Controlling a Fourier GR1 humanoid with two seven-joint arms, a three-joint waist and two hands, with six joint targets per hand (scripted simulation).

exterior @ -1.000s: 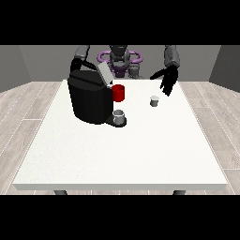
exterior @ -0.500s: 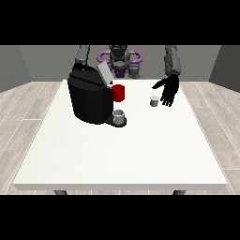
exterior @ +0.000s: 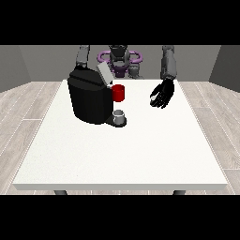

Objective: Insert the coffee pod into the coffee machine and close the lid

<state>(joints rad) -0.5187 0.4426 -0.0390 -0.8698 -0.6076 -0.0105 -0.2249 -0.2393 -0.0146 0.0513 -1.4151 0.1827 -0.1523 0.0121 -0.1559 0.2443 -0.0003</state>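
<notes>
The coffee pod is partly seen at the left edge of the black hand (exterior: 162,95) at the view's right, which hangs over the spot to the right of the coffee machine (exterior: 91,98). Whether the fingers have closed round the pod cannot be told from this view; they point downward and toward the camera, and part of the pale pod shows between them.

The step in hand looks like the pick-up. To do it well, the hand should settle squarely over the pod and close on its sides, then lift straight up before travelling left, so the small cylinder is neither tipped nor nudged away across the white table (exterior: 122,154). The carry then has to arrive over the red part (exterior: 119,93) on the machine's right face, the open pod holder, where the grey lid (exterior: 104,73) stands tilted up and back.

The machine is a bulky black block left of the hand, well apart from it. At its foot, just right of the body, a small grey cup (exterior: 120,115) sits on the drip stand. The lid is still open, so closing remains to be done.

Behind the machine's top left corner, the robot's other arm (exterior: 82,56) comes down; its hand is hidden by the machine.
</notes>
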